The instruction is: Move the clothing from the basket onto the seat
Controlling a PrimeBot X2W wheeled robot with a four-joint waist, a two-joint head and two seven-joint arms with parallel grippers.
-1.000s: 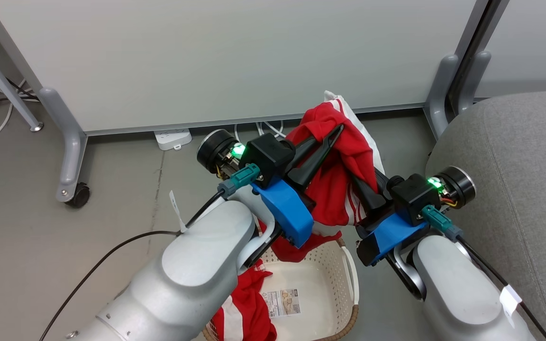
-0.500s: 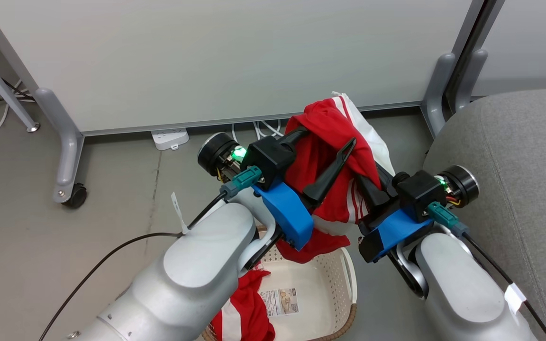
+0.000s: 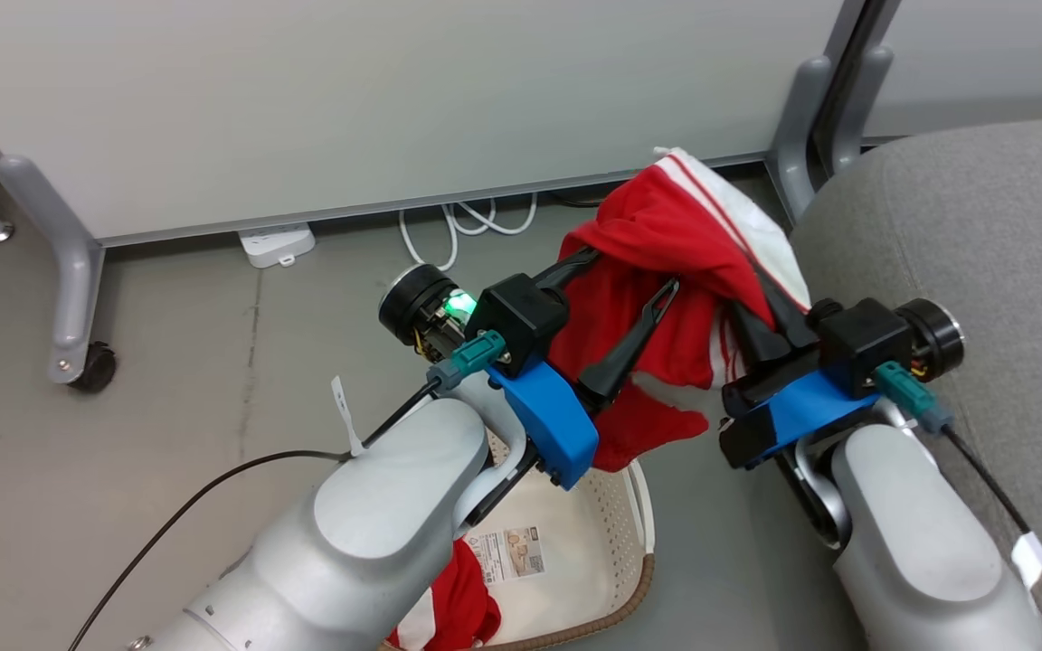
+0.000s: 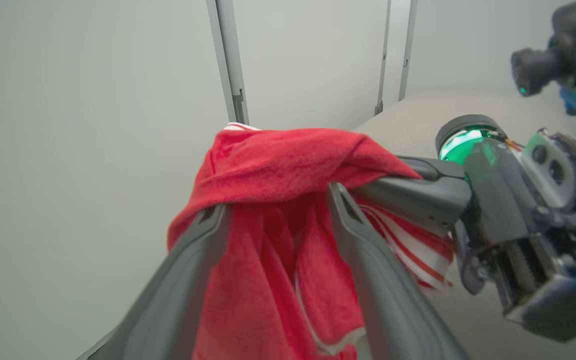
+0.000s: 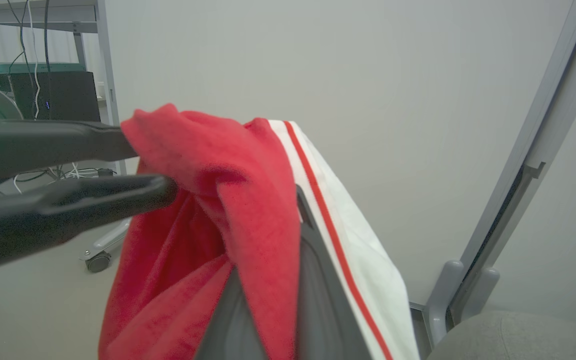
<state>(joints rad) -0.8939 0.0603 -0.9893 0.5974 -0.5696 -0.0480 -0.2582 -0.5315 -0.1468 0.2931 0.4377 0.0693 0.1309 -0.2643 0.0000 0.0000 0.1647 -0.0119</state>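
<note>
In the basket (image 3: 640,529) one red garment (image 3: 458,606) lies at the near left corner, while past its far rim the left gripper (image 3: 629,273), clamped a second ago, now has its fingers spread loosely around the lifted clothing (image 3: 675,226), which the right gripper (image 3: 761,325) pinches tightly and which has come up beside the seat's (image 3: 982,226) left edge.

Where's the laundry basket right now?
Head view, bottom centre: the cream perforated plastic basket sits on the floor beneath the left forearm, left of the grey fabric seat.
</note>
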